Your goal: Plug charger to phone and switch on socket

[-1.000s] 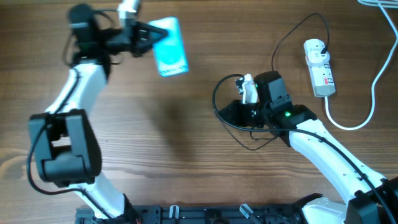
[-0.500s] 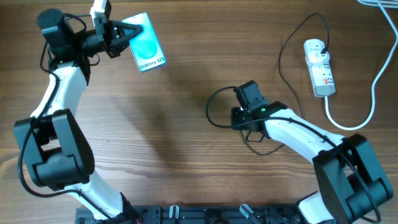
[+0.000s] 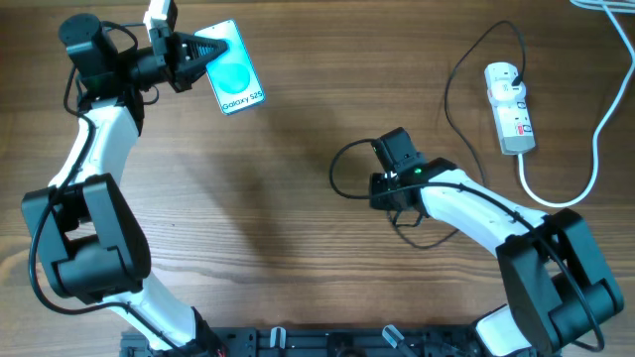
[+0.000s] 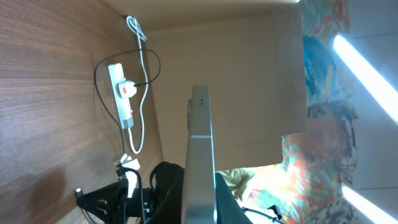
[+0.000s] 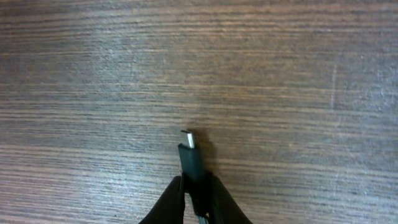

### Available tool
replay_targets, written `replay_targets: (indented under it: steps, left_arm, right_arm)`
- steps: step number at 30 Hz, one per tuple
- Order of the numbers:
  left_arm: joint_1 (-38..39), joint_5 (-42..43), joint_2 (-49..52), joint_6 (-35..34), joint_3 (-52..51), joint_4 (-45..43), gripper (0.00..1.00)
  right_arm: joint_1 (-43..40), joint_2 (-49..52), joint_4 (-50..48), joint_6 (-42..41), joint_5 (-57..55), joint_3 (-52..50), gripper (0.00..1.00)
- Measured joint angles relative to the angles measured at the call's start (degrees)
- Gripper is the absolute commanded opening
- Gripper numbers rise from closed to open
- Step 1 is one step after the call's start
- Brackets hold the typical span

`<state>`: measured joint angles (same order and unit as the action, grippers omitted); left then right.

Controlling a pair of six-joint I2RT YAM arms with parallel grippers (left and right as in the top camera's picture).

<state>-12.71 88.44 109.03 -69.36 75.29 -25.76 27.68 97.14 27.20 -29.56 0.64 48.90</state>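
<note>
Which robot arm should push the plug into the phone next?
Right. The right gripper is about to shut on the charger, with the tip poking out free in front. The left gripper is busy gripping the phone, so it probably does best just holding it steady.

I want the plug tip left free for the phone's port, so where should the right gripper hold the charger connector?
Grip the charger on its black housing, coming from the cable end, as the right gripper is about to do. The housing is narrow and its metal tip points away from the fingers, fully exposed.
</note>
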Motion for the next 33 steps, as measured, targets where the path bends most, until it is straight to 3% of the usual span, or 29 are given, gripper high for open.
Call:
replay_targets:
  steps: [2, 11, 14, 18, 23, 28, 30, 33]
  left_arm:
    - [0.0, 0.0, 0.0, 0.0, 0.0, 0.0, 0.04]
    - [0.13, -0.02, 0.0, 0.0, -0.02, 0.0, 0.04]
    - [0.98, 0.0, 0.0, 0.0, 0.0, 0.0, 0.04]
    - [3.26, 0.0, 0.0, 0.02, 0.0, 0.0, 0.04]
    - [8.55, 0.0, 0.0, 0.04, 0.0, -0.04, 0.04]
    - [13.77, 0.24, 0.0, 0.31, 0.0, -0.04, 0.04]
    - [15.8, 0.15, 0.0, 0.5, 0.0, -0.04, 0.04]
    - [16.2, -0.07, 0.0, 0.68, 0.0, -0.07, 0.04]
  right_arm:
    - [-0.02, 0.0, 0.07, -0.2, -0.02, 0.02, 0.05]
    - [-0.55, 1.14, -2.03, -0.24, 7.08, 0.98, 0.04]
    - [-2.6, 0.31, -1.42, 2.27, 17.86, 1.95, 0.04]
    - [-5.99, -8.81, -1.33, 7.32, 35.47, 2.91, 0.04]
    - [-4.61, -15.89, -4.39, 9.14, 54.99, 4.2, 0.04]
    - [-3.82, -15.72, -15.08, 5.14, 62.73, 4.07, 0.05]
    - [-3.82, -15.72, -23.61, -0.68, 65.02, 4.11, 0.05]
    - [-3.82, -15.72, -24.37, -3.48, 65.31, 4.11, 0.04]
